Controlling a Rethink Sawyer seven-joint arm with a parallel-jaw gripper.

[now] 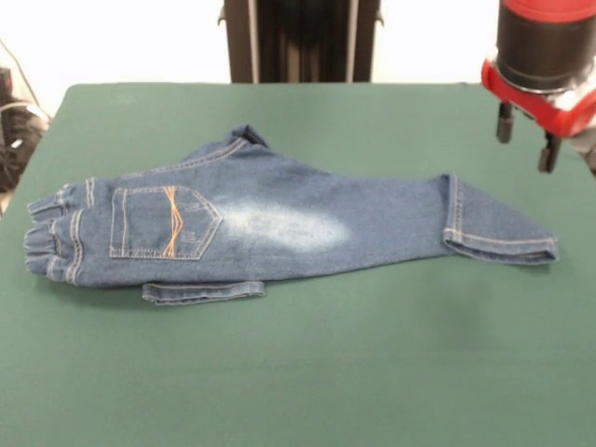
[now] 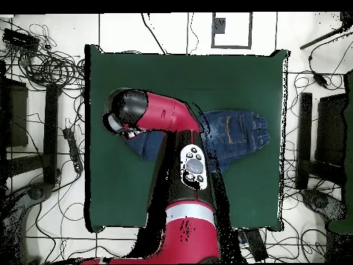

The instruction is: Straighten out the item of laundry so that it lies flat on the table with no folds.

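The item of laundry (image 1: 279, 223), small blue jeans, lies across the middle of the green table (image 1: 298, 372). Its gathered waistband is at the left, beside a back pocket with orange stitching and a whitish faded patch. At the right the leg end is folded back over itself. A hem strip pokes out under the lower edge, and a flap bunches at the top. My gripper (image 1: 526, 140) hangs open above the table's far right, just beyond the folded leg end and clear of the cloth. In the overhead view my arm (image 2: 169, 117) hides much of the jeans (image 2: 238, 131).
Cables (image 1: 14, 121) lie beside the table's left edge in the front view. From overhead, tangled cables (image 2: 48, 65) and dark stands (image 2: 303, 138) surround the table (image 2: 241, 76) on both sides.
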